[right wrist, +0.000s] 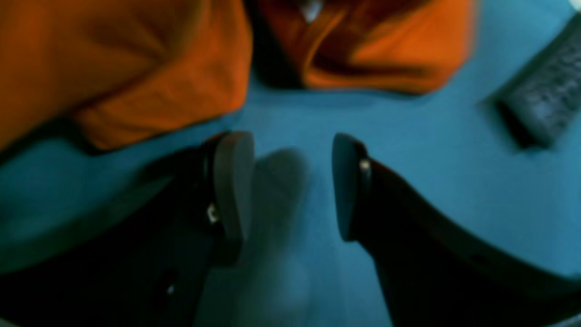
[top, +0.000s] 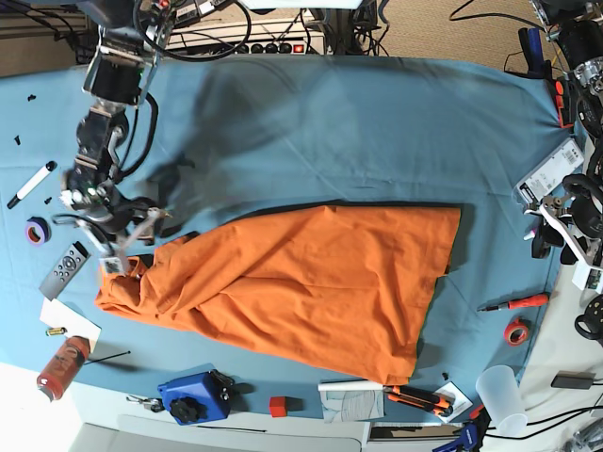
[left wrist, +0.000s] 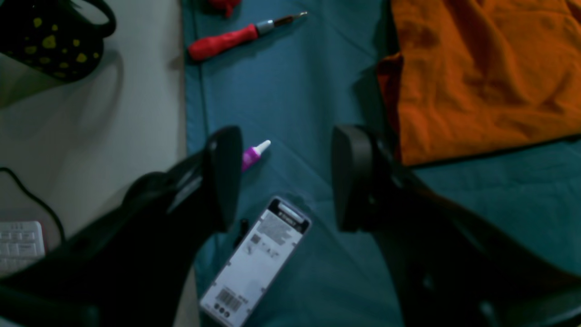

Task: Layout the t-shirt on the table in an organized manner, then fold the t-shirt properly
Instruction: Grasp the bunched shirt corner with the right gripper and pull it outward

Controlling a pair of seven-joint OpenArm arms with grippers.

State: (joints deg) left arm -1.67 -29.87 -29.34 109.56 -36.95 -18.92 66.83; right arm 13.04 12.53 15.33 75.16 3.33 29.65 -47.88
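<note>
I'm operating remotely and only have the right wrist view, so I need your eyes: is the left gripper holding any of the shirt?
Observer: No. The left gripper is open with nothing between its fingers, and the orange t-shirt lies off to one side.
Operator: What is near that gripper, then?
Observer: A phone-shaped item lies on the blue cloth.
Operator: And the shirt's overall shape?
Observer: Spread broadly at one end, bunched up at the end by the right arm.

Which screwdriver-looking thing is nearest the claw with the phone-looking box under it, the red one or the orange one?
The red one: it has a plain red handle and a thin metal tip.
</note>
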